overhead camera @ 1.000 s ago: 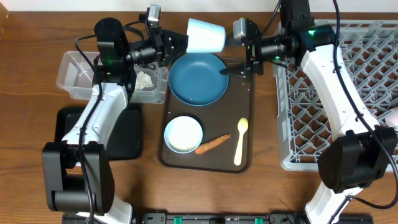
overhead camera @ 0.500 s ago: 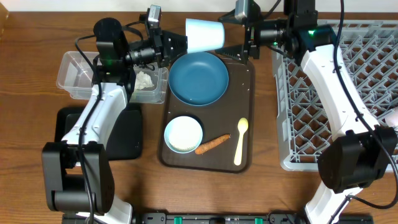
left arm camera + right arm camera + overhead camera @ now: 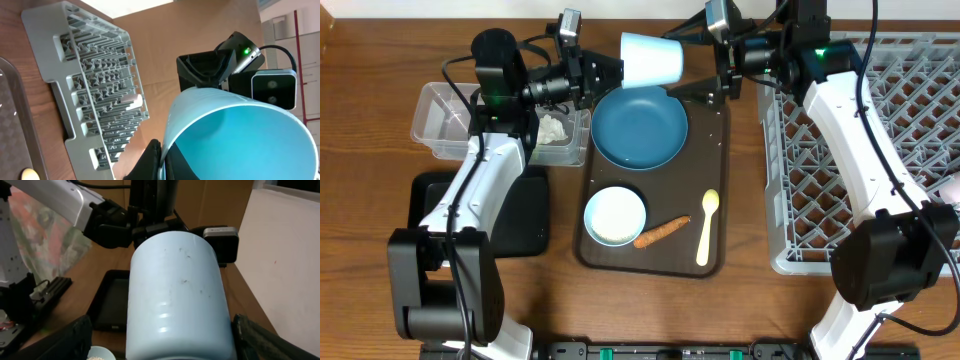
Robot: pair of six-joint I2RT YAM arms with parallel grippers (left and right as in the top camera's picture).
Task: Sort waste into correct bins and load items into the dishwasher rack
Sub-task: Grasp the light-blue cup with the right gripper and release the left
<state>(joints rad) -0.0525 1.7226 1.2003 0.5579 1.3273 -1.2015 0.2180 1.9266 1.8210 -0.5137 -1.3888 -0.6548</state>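
My left gripper [image 3: 608, 70] is shut on the rim of the light blue cup [image 3: 652, 58] and holds it on its side above the far edge of the brown tray. In the left wrist view the black fingers [image 3: 162, 161] pinch the cup's wall [image 3: 240, 135]. My right gripper [image 3: 686, 67] is open, with one finger on each side of the cup's closed end. In the right wrist view the cup [image 3: 180, 290] fills the gap between the fingers [image 3: 165, 347]. The grey dishwasher rack [image 3: 890, 140] stands at the right.
The brown tray [image 3: 715, 160] holds the dark blue plate [image 3: 640, 125], the bowl [image 3: 615, 215] with rice, the orange stick [image 3: 662, 231] and the yellow spoon [image 3: 707, 225]. The clear tub [image 3: 445, 120] with white tissue [image 3: 553, 128] and the black tray [image 3: 525, 215] lie at the left.
My right gripper has risen from the plate's edge to the level of the cup and now straddles its closed end. The left gripper and cup have stayed in place.
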